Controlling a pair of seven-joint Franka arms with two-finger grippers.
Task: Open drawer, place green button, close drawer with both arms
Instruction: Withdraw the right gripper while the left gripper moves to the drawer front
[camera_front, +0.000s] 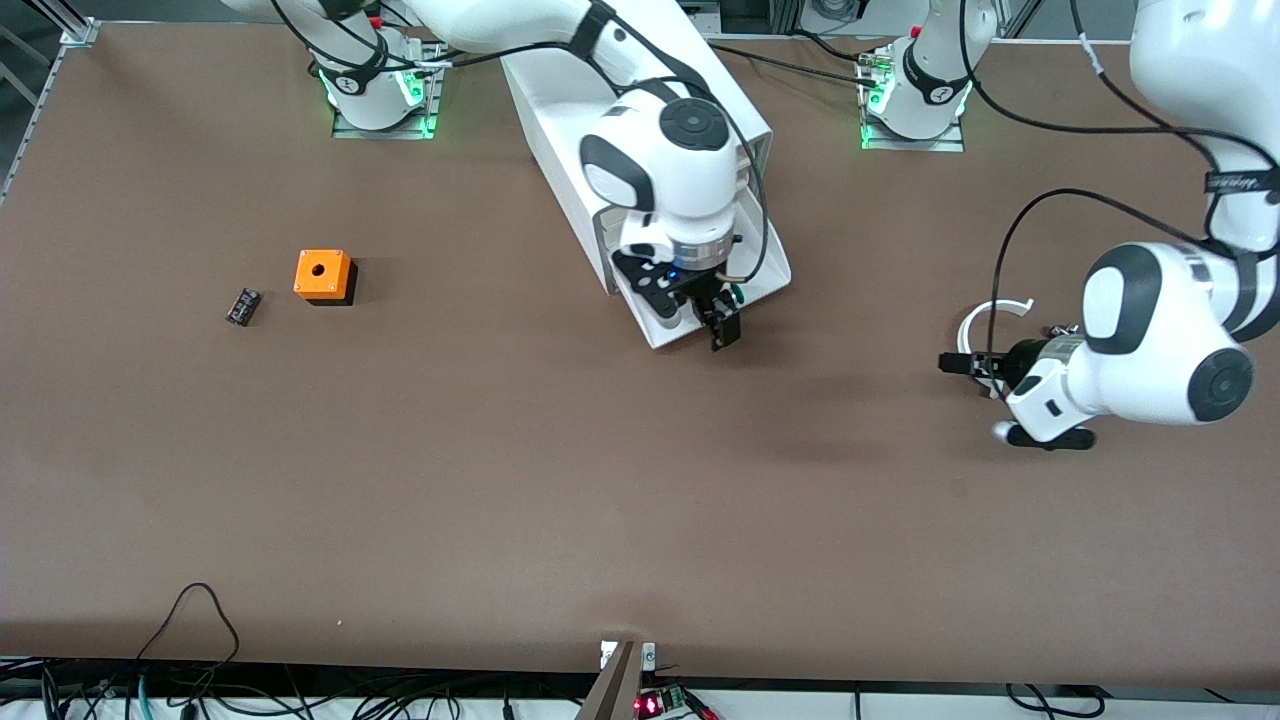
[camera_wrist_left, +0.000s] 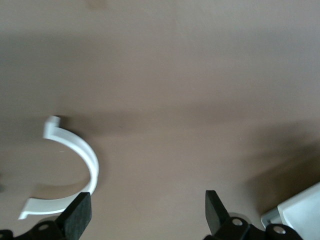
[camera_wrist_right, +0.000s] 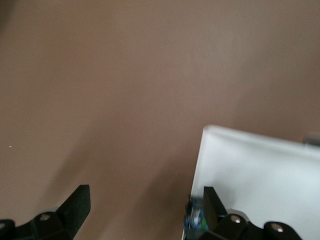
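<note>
The big white cabinet (camera_front: 560, 150) stands at the middle of the table between the two arm bases. One white drawer (camera_front: 665, 330) is pulled out toward the front camera; which of the four alike it is I cannot tell. It also shows in the right wrist view (camera_wrist_right: 260, 165). My right gripper (camera_front: 722, 325) hangs over the open drawer with its fingers wide apart (camera_wrist_right: 145, 215). The button (camera_wrist_right: 195, 220) lies at the drawer's rim beside one finger, not gripped; its green cap (camera_front: 737, 293) shows by the gripper. My left gripper (camera_front: 960, 365) is moving, open and empty (camera_wrist_left: 148, 215), high over the table near the left arm's end.
A white C-shaped ring (camera_front: 990, 315) lies on the table beside the left gripper and also shows in the left wrist view (camera_wrist_left: 75, 150). An orange box with a hole (camera_front: 323, 275) and a small black part (camera_front: 243, 306) lie toward the right arm's end.
</note>
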